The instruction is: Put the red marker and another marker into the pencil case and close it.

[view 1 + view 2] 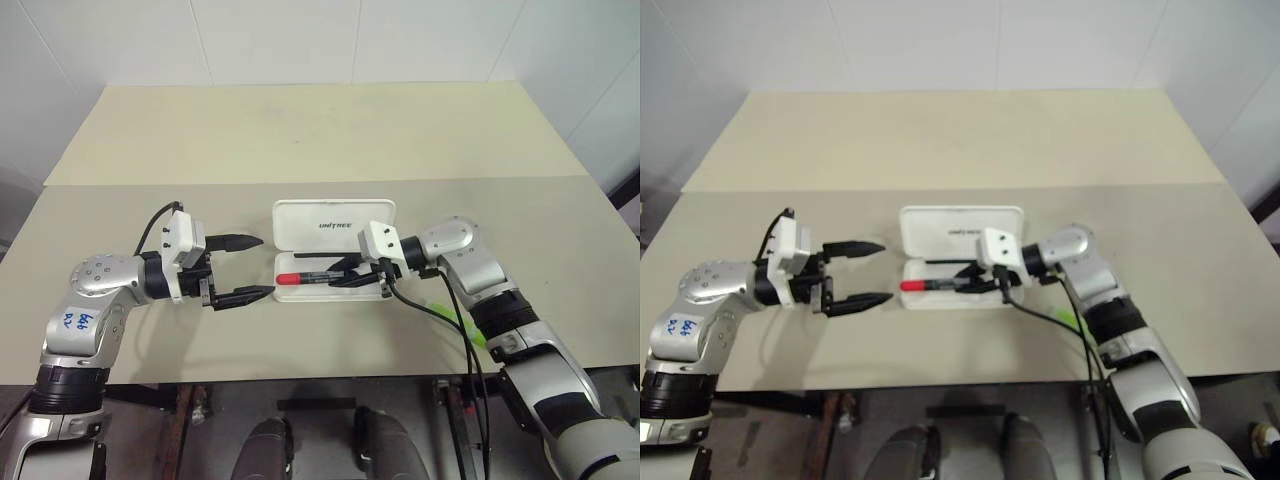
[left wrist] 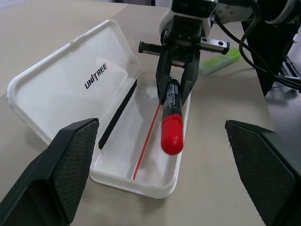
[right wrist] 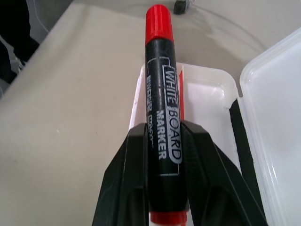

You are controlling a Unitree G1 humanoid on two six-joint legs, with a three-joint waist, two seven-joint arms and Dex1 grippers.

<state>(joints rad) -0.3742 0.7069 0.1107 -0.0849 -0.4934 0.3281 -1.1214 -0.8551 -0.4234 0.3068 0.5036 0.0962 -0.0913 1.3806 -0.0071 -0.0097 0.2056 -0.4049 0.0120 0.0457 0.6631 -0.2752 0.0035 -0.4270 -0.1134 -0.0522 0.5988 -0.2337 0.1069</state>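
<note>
The white pencil case lies open mid-table, with its UNITREE lid laid back away from me. My right gripper is shut on the black barrel of the red marker. It holds the marker lengthwise just over the case's tray, red cap toward my left gripper. The right wrist view shows both fingers clamping the barrel. My left gripper is open and holds nothing, just off the tray's left end. The lime-green marker lies on the table under my right forearm.
A black strip and a thin red stripe run along the inside of the case. A seam crosses the table behind the lid. The table's front edge is close below the case.
</note>
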